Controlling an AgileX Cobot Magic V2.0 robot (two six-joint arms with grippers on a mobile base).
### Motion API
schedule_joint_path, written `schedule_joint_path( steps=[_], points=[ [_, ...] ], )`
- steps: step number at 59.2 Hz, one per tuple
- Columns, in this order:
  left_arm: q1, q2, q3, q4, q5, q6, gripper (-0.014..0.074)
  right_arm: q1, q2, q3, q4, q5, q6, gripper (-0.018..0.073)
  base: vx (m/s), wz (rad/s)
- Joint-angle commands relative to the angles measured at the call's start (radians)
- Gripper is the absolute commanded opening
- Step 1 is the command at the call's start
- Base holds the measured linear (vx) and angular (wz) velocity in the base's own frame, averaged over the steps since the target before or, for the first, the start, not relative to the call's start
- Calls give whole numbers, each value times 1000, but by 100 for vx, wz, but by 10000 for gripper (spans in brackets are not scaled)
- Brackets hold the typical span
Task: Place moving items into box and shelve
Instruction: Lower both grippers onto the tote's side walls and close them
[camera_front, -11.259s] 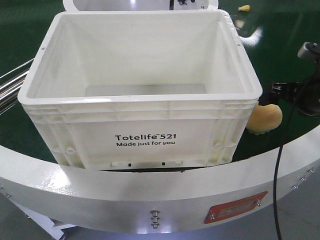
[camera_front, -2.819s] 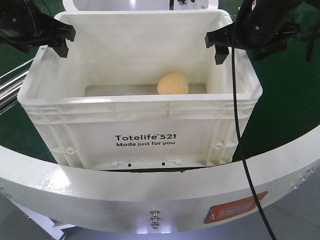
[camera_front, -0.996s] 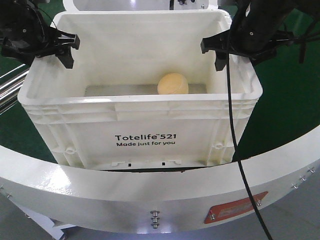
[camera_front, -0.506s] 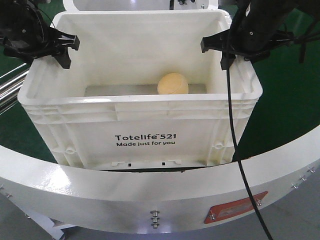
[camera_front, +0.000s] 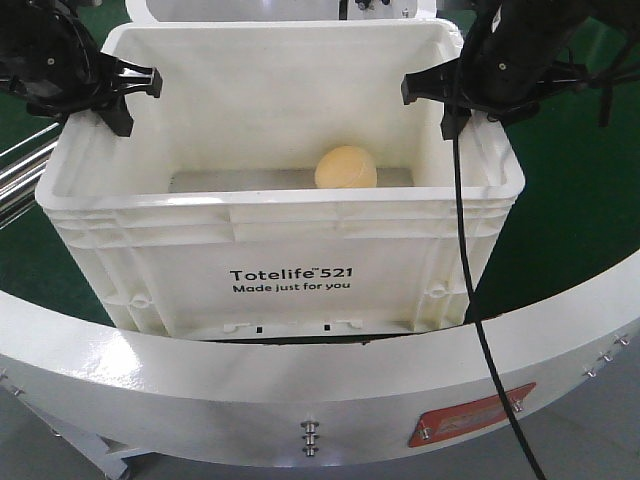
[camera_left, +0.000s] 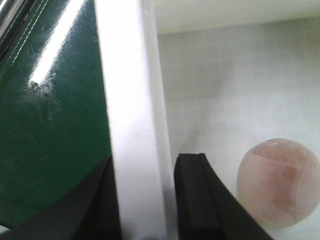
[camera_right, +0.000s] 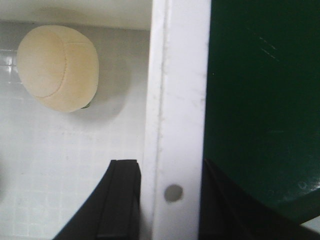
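The white box, printed "Totelife 521", stands on the green surface. Inside it, the pale orange ball lies on the floor near the right wall; the right wrist view shows the ball with its seam. The pinkish-brown item lies on the box floor near the left wall, seen only in the left wrist view. My left gripper straddles the left rim, one finger on each side, shut on it. My right gripper grips the right rim the same way.
A white curved rail with a red plate runs along the front. Green surface surrounds the box. Metal bars lie at the left edge. A black cable hangs from the right arm down past the box's right front corner.
Over the last second my left gripper's fingers drew in against the box rim. The ball has not moved.
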Motion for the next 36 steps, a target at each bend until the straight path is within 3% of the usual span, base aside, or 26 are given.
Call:
schedule_joint_path(
  steps=[1, 12, 36],
  points=[
    [-1, -50, -31, 14, -3, -1, 146, -3, -47, -34, -34, -64, -6, 127, 0, 0],
    [-1, -50, -32, 52, -3, -78, 144, -3, -47, -34, -34, -65, 1, 127, 0, 0],
    [-15, -90, -32, 101, -38, -125, 144, -1, -75, -33, -46, -133, 16, 127, 0, 0]
  ],
)
